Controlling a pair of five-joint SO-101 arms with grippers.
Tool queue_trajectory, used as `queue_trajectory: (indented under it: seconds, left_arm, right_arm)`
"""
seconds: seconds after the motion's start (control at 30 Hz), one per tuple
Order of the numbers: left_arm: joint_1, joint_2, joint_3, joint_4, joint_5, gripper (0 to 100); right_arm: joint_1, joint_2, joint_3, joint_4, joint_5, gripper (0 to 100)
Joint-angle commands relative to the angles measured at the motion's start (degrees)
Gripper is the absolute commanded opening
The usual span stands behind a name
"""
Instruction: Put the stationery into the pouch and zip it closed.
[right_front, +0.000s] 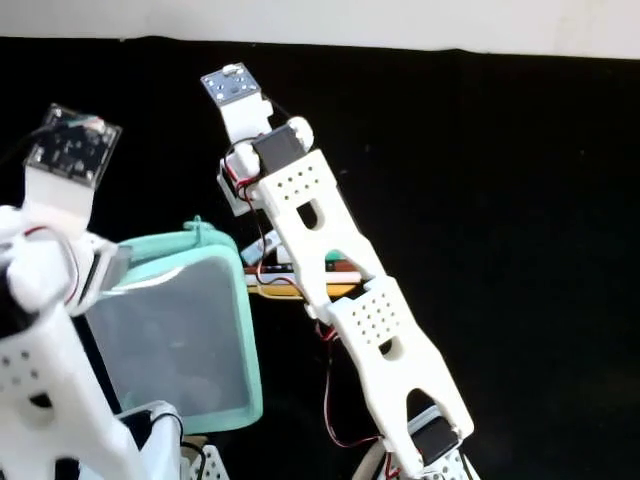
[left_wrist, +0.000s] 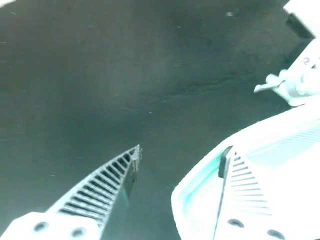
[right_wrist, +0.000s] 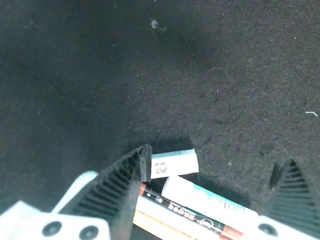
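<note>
Two white arms are seen over a black cloth-covered table (right_front: 520, 200), the left arm (right_front: 40, 310) at the high view's left edge and the right arm (right_front: 335, 265) stretched diagonally through its middle. A mint-green pouch with a translucent grey front panel (right_front: 190, 330) is laid flat on the cloth between the two arms, and its pale rim (left_wrist: 200, 200) is also shown in the left wrist view. The left gripper (left_wrist: 182, 152) is held wide apart, with one ribbed finger (left_wrist: 100, 192) over bare cloth and the other finger seen over the pouch's rim; whether that finger touches the pouch cannot be told. The stationery (right_front: 290, 285) is gathered on the cloth outside the pouch, just beside the edge nearer the right arm, and is partly covered by that arm in the high view. The right gripper (right_wrist: 217, 157) is spread wide above this group, nothing being held between its dark toothed fingers (right_wrist: 117, 192). Five pieces are made out between them: a small white rectangular block with print (right_wrist: 174, 163), a white tube with teal markings (right_wrist: 205, 196), a black marker pen with a red end (right_wrist: 185, 213), a pale white-blue stick, and a yellowish pencil-like stick (right_wrist: 152, 224), the last four laid side by side and touching.
</note>
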Motion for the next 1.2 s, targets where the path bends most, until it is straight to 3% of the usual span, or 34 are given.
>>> queue_trajectory:
  seconds: [0.0,0.2,0.43,0.8,1.1,1.17]
  left_arm:
    - [-6.37,-4.09,4.18,1.67,-6.07,28]
    - [-16.31,-10.86,4.53,1.67,-9.93,29]
    - [-16.31,-13.05,8.31,1.76,-10.73,29]
    - [-3.30,-12.88,26.86,1.76,-12.84,27]
    - [7.16,-12.62,27.82,1.76,-12.84,0]
    - [7.69,-12.62,27.74,1.76,-12.84,1]
  right_arm:
    - [-0.31,-0.84,-0.31,0.57,-0.26,37.2]
    - [-0.31,-0.84,-0.22,0.57,-0.26,37.2]
    - [-1.71,-0.84,-0.22,0.57,-0.26,37.2]
    - [-3.21,-0.75,-0.13,0.57,-0.26,37.2]
    - [-3.12,-0.75,-0.13,0.57,-0.26,37.2]
    - [-3.12,-0.75,-0.13,0.57,-0.26,37.2]
